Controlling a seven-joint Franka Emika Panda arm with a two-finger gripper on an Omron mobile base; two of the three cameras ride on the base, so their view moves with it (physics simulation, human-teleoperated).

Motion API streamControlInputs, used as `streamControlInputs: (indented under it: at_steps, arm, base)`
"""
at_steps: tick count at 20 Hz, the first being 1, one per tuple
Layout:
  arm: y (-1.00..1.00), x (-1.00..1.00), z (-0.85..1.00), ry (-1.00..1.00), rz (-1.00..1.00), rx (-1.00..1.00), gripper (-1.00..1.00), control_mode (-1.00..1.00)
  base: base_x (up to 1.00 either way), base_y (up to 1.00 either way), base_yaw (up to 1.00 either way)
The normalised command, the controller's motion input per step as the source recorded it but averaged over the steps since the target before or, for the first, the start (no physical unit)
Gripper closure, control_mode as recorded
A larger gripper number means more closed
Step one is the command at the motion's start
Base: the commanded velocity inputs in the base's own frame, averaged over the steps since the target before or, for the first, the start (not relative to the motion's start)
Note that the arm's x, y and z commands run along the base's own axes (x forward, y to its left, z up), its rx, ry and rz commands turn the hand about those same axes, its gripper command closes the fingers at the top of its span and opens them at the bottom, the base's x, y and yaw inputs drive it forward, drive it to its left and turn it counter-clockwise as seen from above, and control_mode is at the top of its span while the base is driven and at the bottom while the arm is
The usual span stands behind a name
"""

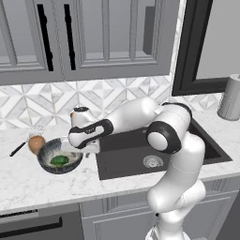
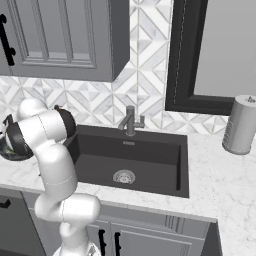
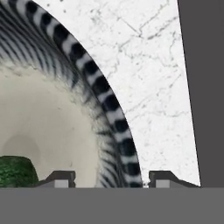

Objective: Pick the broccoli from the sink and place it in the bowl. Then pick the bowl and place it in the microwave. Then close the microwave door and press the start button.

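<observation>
The broccoli (image 3: pixel 15 171) is showing cut off at seven o'clock inside the bowl (image 3: pixel 52 118). The gripper (image 3: pixel 107 178) is reaching down with its jaws straddling the bowl's rim; whether they are clamping it, I cannot tell.

Two base cameras look forward and down from behind the arm's left and right, sharing the sink (image 1: pixel 159 150) and marble tabletop (image 1: pixel 42 180), while the hand camera sits very close above the bowl (image 3: pixel 57 118) rim, which passes between the fingers (image 3: pixel 61 178).

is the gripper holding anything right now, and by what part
Not firmly yet, as far as can be told: the gripper straddles the bowl's striped rim, one fingertip inside near the broccoli, one outside, with no squeeze visible.
</observation>
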Motion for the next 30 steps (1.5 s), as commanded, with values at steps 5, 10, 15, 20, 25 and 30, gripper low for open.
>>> streamControlInputs:
  at_steps: [5,10,15,20,25,30]
  arm:
    - [0.01,-0.01,-0.05,0.0,0.0,0.0,1.0,-1.0]
    - [0.0,-0.27,0.0,-0.09,-0.01,0.0,1.0,-1.0]
    - [-0.14,-0.55,0.0,-0.09,-0.08,0.04,1.0,-1.0]
    - [-0.53,-0.74,0.17,-0.11,-0.16,0.09,1.0,-1.0]
    - [-0.8,-0.66,0.62,-0.04,-0.23,0.14,1.0,-1.0]
    - [-0.8,-0.63,0.98,0.0,-0.27,0.16,1.0,-1.0]
  base:
    - [0.0,0.0,0.0]
    - [0.0,0.0,0.0]
    - [0.0,0.0,0.0]
    - [0.0,0.0,0.0]
    - [0.0,0.0,0.0]
    - [0.0,0.0,0.0]
